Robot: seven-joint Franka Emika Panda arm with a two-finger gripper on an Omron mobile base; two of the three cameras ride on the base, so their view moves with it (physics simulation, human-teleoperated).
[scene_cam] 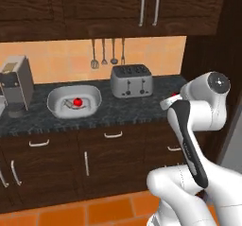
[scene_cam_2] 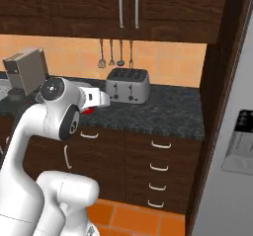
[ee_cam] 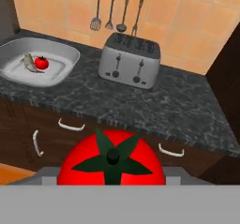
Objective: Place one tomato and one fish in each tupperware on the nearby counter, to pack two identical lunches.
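Tomato (ee_cam: 111, 160) fills the lower centre of your hand view, pinched in the gripper. In your left base view the gripper (scene_cam: 171, 99) sits centre right, red just showing; in your right base view, red peeks beneath it (scene_cam_2: 94, 101), left of centre.

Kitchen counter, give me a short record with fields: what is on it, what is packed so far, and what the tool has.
counter: dark speckled stone over brown drawers
container: pale shallow dish left of the toaster, holding one tomato and one fish
toaster: steel, against the tiled wall, below hanging utensils
coffee machine: left of the dish
tool: carries a second tomato, stem facing the hand view, held out in front of the drawers
second container: partly visible, just left of the coffee machine
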